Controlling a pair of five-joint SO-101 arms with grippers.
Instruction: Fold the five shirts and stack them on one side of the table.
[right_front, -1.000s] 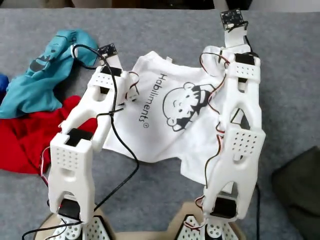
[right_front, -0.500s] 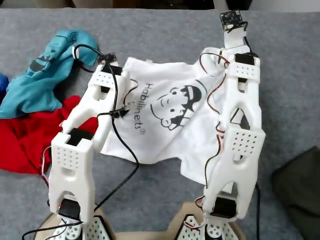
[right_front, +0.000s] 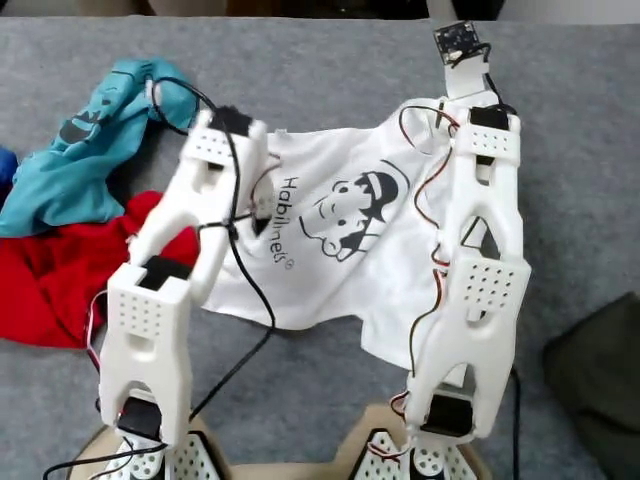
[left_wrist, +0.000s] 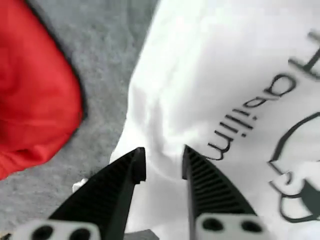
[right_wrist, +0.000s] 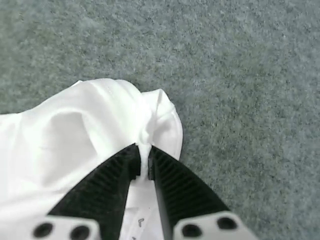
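A white shirt (right_front: 330, 285) with a cartoon print lies spread in the middle of the grey table, between the two arms. My left arm (right_front: 190, 220) stands over the shirt's left side. The left gripper (left_wrist: 164, 155) hovers at that edge of the white shirt (left_wrist: 225, 60), its jaws a little apart over loose cloth. My right arm (right_front: 480, 200) stretches along the shirt's right side. The right gripper (right_wrist: 143, 162) is shut on a bunched corner of the white shirt (right_wrist: 75, 135) at the far right.
A teal shirt (right_front: 90, 150) lies crumpled at the far left with a red shirt (right_front: 50, 270) in front of it, the same red shirt (left_wrist: 35, 100) beside my left gripper. A blue scrap (right_front: 4, 165) shows at the left edge. A dark garment (right_front: 600, 370) lies front right.
The left arm dragged the shirt's left side leftward, so the print shifted and turned, then the arm rose. The shirt's far edge now lies straighter. The right arm kept still.
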